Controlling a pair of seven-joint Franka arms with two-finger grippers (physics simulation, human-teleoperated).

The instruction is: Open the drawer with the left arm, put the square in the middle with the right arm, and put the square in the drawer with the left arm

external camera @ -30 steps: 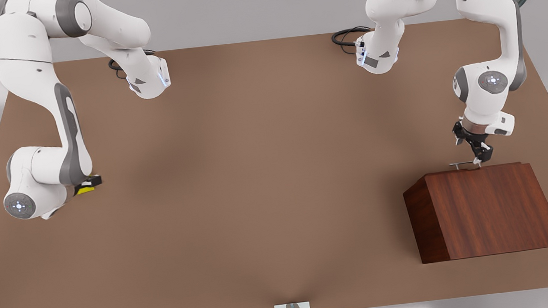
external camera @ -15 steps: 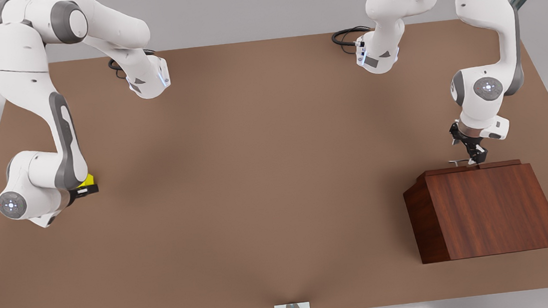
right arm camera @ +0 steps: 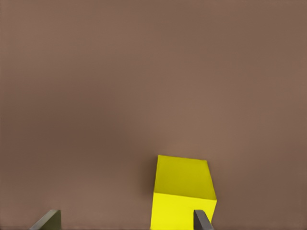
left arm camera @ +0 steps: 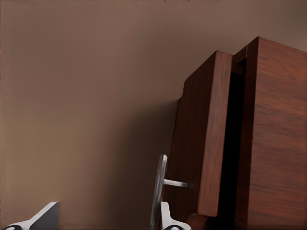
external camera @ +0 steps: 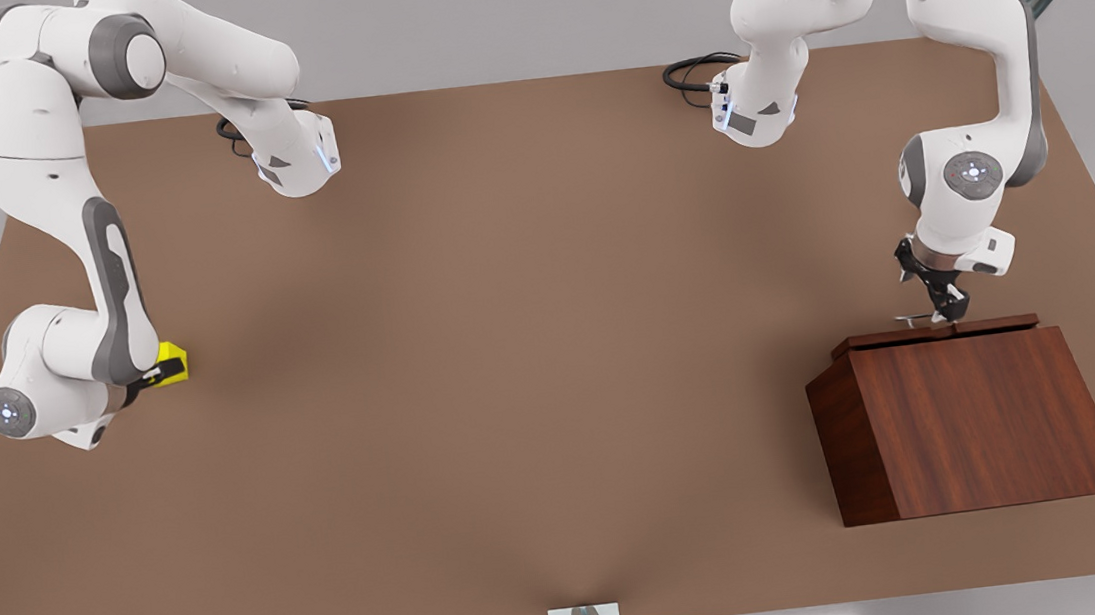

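Progress: the first step is under way and the other two are not begun. The drawer (external camera: 934, 334) is seen drawn a short way out of the wooden box (external camera: 981, 426), with a dark gap showing behind its front panel in the left wrist view. The left gripper (external camera: 945, 309) is spread, not pinching; one finger (left arm camera: 165, 218) is hooked behind the silver handle (left arm camera: 158, 191), the other standing well clear on the far side of the bar. The drawer is judged too little opened to take anything yet.

The square (external camera: 173, 364) rests on the tabletop, not lifted. The right gripper (right arm camera: 124, 221) is held spread over it, the square showing on both sides of one fingertip (right arm camera: 201, 220) and apart from the other. The middle (external camera: 531, 349) lies far from this claw, between the two arms.

Against the earlier frames, the drawer front is found further out from the box, the left claw having drawn back with it. The right arm's elbow has swung outward, and more of the square is exposed beside its claw
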